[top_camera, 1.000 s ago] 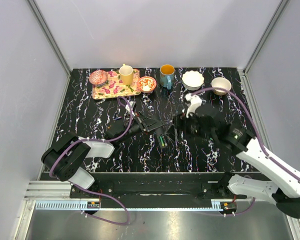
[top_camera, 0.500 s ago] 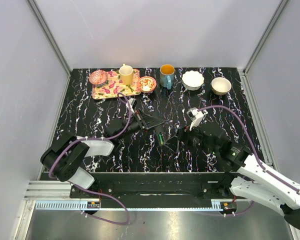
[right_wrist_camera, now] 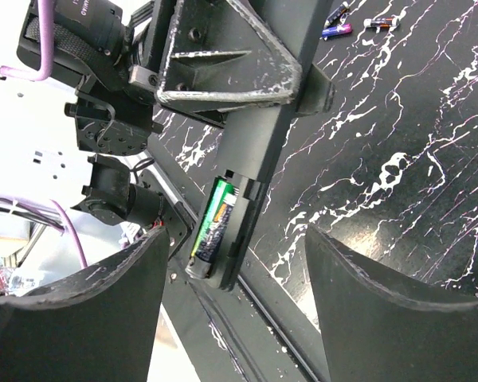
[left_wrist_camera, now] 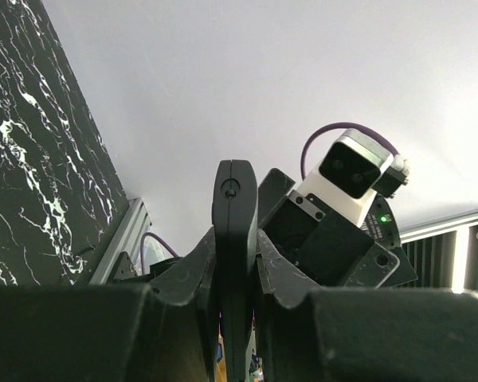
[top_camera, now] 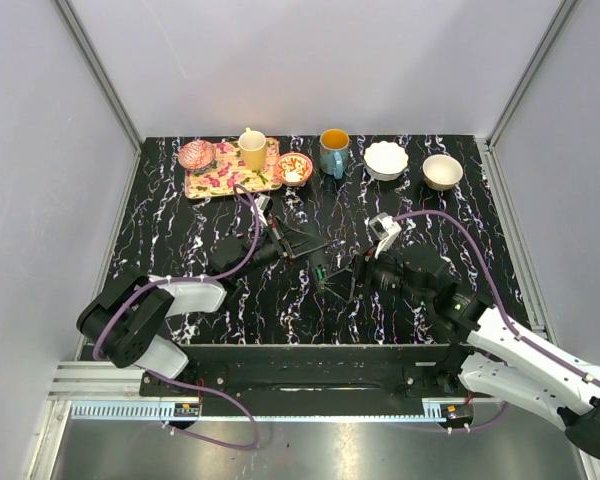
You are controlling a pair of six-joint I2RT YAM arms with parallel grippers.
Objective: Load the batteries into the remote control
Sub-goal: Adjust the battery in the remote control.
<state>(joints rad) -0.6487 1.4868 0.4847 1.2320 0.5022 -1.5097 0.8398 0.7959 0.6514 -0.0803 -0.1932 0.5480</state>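
Left gripper (left_wrist_camera: pixel 235 247) clamped on the remote control (left_wrist_camera: pixel 234 191), right gripper (right_wrist_camera: pixel 233 239) open at its far end.
Left fingers are closed tight against both flat sides of the slim black remote, which is seen edge-on from the left wrist and held above the black marbled table (right_wrist_camera: pixel 398 159). Two batteries sit side by side in the open slot at the remote's free end. Right jaws are spread wide, holding nothing; in the right wrist view the slot end lies between the fingers, clear of both.
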